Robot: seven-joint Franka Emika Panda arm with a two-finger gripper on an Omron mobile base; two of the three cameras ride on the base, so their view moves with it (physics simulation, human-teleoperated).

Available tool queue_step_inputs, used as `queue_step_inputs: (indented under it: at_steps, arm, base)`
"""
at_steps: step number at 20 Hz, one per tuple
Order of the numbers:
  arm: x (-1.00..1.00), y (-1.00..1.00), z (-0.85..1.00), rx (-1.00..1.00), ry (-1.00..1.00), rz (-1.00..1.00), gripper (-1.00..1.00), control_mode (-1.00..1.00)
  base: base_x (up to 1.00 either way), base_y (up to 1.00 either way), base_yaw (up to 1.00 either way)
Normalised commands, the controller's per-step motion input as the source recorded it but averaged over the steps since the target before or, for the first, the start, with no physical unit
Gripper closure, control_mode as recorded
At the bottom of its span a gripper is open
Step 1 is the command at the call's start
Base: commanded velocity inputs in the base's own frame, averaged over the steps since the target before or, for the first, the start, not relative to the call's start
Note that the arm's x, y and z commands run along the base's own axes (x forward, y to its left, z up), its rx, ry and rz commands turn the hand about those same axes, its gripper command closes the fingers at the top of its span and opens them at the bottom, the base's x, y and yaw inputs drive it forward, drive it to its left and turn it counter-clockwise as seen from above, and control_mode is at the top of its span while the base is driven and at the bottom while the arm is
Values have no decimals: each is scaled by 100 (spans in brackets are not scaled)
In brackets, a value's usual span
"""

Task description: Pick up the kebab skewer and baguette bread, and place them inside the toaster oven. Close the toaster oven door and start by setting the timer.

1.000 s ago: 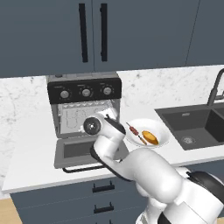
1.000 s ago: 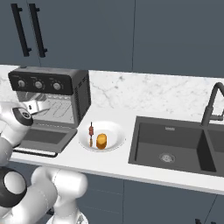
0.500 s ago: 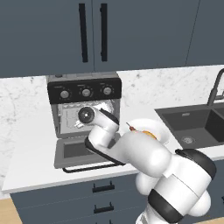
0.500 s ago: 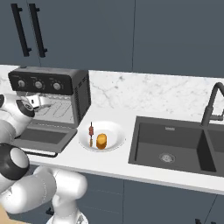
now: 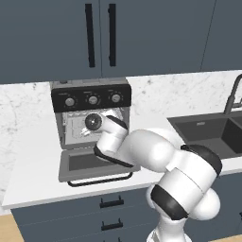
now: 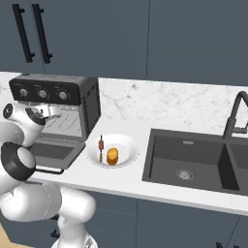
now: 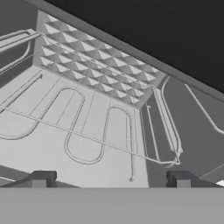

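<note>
**Golden loaf and skewer on the plate while the claw looked into the oven**

Golden-orange and oblong, the small baguette bread (image 6: 112, 156) lay on a round white plate (image 6: 127, 147), well off to the claw's right. Touching or just beside it on the side nearer the claw lay the kebab skewer (image 6: 100, 147), a thin stick threaded with red and brown chunks. Neither was held.

The boxy dark grey toaster oven (image 6: 89, 99), with its black top panel and three silver knobs, stood directly ahead of the claw. Its grey drop-down door (image 5: 97, 165) with the black bar handle lay flat open below the claw. The gripper (image 7: 111, 178) sat at the oven mouth with its two dark tips spread wide and nothing between them, looking along the silver wire rack (image 7: 87, 131) inside.

By my reading, the picking step had not yet begun: both foods were outside the oven, and the door was down and ready. The next move called for keeping the hand at the oven and reaching a little deeper inside toward the wire rack, leaving both foods on the plate for now.

No brand, label or writing could be read; any knob markings were too small to make out.
</note>
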Motion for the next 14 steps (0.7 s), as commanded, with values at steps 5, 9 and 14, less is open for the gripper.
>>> queue_step_inputs:
  at_steps: [5, 9, 14]
  arm:
    - [21, 12, -8, 0, 0, 0, -100, -100]
    - [15, 16, -14, 0, 0, 0, -100, -100]
    - [18, 13, -5, 0, 0, 0, -100, -100]
  base:
    - [0, 0, 0]
    - [0, 0, 0]
    - [0, 0, 0]
